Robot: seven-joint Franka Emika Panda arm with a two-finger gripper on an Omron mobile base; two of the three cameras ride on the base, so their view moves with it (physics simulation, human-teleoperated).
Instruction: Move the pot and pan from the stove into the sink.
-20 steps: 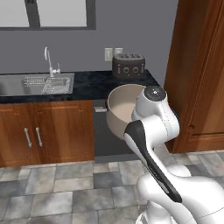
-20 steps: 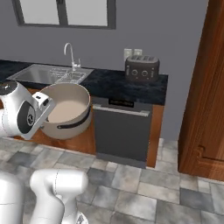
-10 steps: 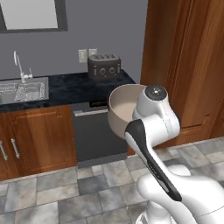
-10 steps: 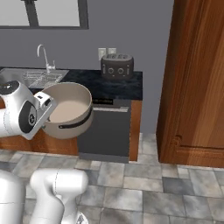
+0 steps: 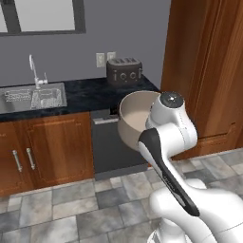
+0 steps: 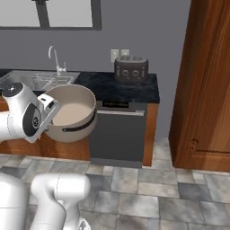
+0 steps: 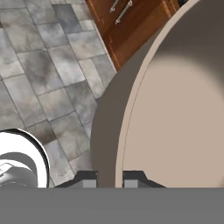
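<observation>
While pot [image 6: 70,113] hangs tilted in mid-air over tiled floor [image 5: 71,209], off counter's front edge, gripper [image 7: 110,178] pinches its rim, one finger each side. Open floor below. Sink [image 5: 33,98] well left on counter. View swung since last look: sink and toaster [image 6: 131,68] sit further right.

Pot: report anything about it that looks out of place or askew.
The pot is off any counter, held in the air above the floor tiles by the gripper, whose fingers pinch its rim. It hangs tilted, its opening still mostly up. Nothing spilled or damaged shows.
</observation>
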